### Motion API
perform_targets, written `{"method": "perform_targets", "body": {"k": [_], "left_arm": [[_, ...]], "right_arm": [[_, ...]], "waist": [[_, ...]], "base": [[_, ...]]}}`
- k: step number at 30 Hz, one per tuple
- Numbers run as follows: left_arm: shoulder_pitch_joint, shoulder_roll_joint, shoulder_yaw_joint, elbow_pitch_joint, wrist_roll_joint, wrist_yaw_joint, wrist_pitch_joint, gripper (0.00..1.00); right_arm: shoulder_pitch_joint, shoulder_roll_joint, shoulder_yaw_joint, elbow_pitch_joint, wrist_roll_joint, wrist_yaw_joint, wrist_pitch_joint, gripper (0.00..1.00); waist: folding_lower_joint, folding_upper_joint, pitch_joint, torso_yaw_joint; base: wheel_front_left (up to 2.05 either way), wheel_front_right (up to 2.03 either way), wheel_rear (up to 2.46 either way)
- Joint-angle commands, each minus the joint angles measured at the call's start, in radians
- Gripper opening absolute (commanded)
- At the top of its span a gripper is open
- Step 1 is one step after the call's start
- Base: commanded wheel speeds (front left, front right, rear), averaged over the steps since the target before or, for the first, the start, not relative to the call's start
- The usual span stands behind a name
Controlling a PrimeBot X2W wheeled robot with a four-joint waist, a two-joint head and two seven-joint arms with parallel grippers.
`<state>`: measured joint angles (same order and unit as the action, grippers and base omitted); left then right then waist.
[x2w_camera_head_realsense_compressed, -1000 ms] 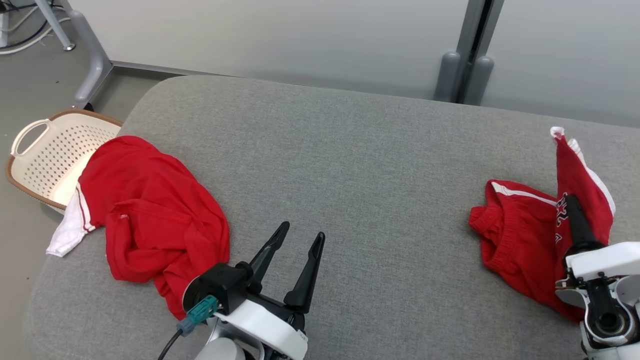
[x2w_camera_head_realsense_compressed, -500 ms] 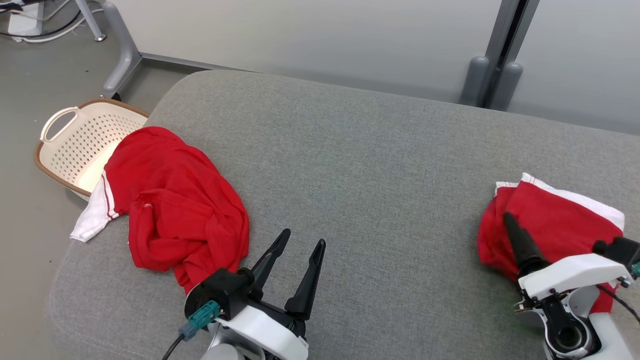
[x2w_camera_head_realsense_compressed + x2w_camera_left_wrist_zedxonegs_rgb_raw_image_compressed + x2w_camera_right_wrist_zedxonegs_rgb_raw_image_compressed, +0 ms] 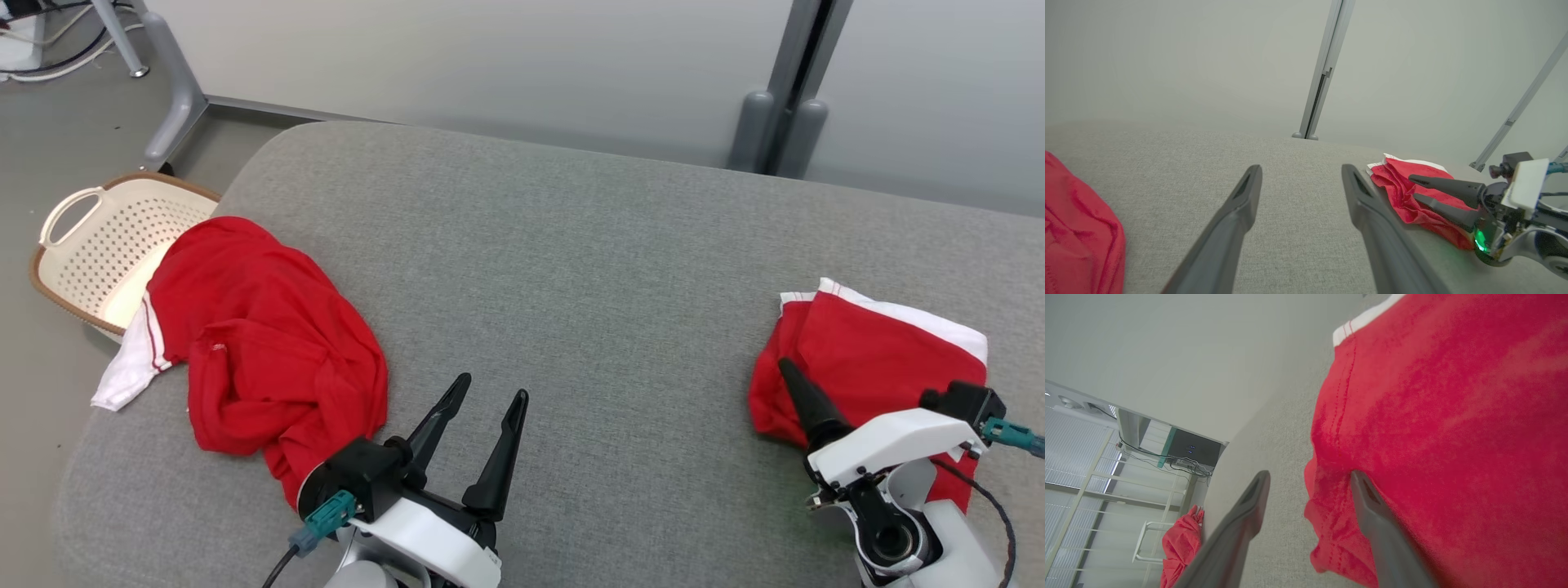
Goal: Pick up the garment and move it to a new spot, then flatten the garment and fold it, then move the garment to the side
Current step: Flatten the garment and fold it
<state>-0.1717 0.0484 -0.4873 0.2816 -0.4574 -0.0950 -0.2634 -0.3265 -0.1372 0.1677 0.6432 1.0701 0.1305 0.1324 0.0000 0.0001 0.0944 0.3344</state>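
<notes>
A folded red garment [image 3: 878, 359] with white trim lies at the right of the grey padded table [image 3: 571, 261]; it also shows in the left wrist view [image 3: 1400, 185] and the right wrist view [image 3: 1445, 416]. My right gripper [image 3: 788, 380] [image 3: 1412, 187] [image 3: 1310, 475] is open and turned on its side at the garment's near-left edge, with one finger over the cloth and one over bare table, gripping nothing. Near the table's front, my left gripper [image 3: 493, 388] [image 3: 1301, 169] is open and empty over bare table.
A second, crumpled red garment [image 3: 261, 343] [image 3: 1081, 245] lies at the table's left, its white sleeve hanging over the edge. A cream perforated basket [image 3: 90, 237] stands on the floor beyond it. A wall and a grey post [image 3: 775, 122] back the table.
The right gripper has opened and let go of the garment it held up; the cloth has dropped into a flat fold on the table. The head camera has shifted. The left gripper is unmoved.
</notes>
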Motion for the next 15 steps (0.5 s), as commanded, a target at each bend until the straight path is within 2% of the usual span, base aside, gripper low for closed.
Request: {"method": "perform_targets", "body": {"k": [1,7,12,15], "left_arm": [[-0.002,0.004,0.005,-0.001,0.013,0.003,-0.002,1.0],[0.005,0.004,0.034,-0.011,0.018,-0.003,-0.002,1.0],[0.007,0.004,0.064,-0.033,0.015,-0.01,-0.002,1.0],[0.005,0.004,0.081,-0.037,0.017,-0.008,-0.002,1.0]], "right_arm": [[-0.009,-0.006,0.006,-0.02,-0.003,0.0,-0.02,1.0],[0.017,-0.067,0.046,-0.122,-0.082,0.0,-0.157,1.0],[0.049,-0.148,0.082,-0.144,-0.279,0.0,-0.308,1.0],[0.073,-0.186,0.075,-0.158,-0.401,0.0,-0.357,1.0]], "waist": [[0.0,-0.0001,-0.005,-0.02],[0.0,-0.0001,-0.032,-0.098],[0.0,-0.0001,-0.056,-0.163],[0.0,-0.0001,-0.061,-0.197]], "base": [[0.0,0.0,0.0],[0.0,0.0,0.0],[0.0,0.0,0.0],[0.0,0.0,0.0]]}}
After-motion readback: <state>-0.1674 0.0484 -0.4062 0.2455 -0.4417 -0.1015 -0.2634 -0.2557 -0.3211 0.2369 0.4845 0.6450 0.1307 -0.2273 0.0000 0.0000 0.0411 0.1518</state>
